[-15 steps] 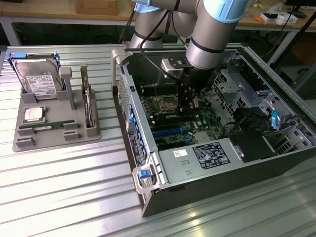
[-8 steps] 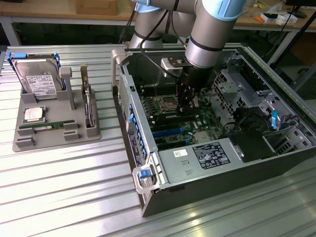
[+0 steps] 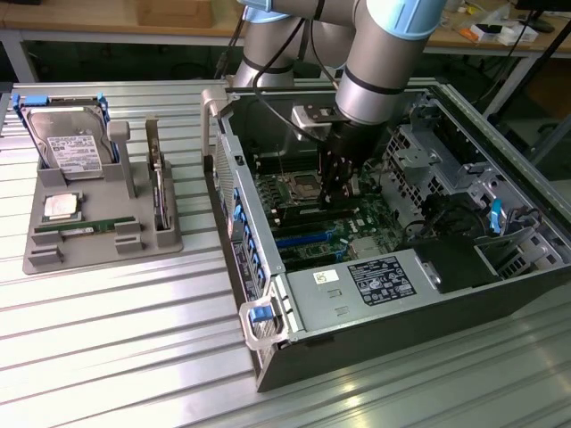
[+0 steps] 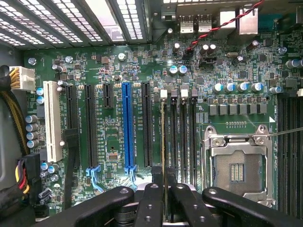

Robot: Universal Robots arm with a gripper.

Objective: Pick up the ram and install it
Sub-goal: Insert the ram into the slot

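Jaws of the tool (image 4: pixel 164 184) were nearly shut, pinching the ram (image 4: pixel 163 137), which stood edge-on in line with the outermost memory slot (image 4: pixel 164 93), near the processor socket (image 4: pixel 236 165). We judged it light, stiff, fragile: best held mid-length by its upper edge, untwisted.

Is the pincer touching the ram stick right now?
Touching. In the wrist view the pincer fingers press both sides of the thin ram, seen edge-on, with no gap.
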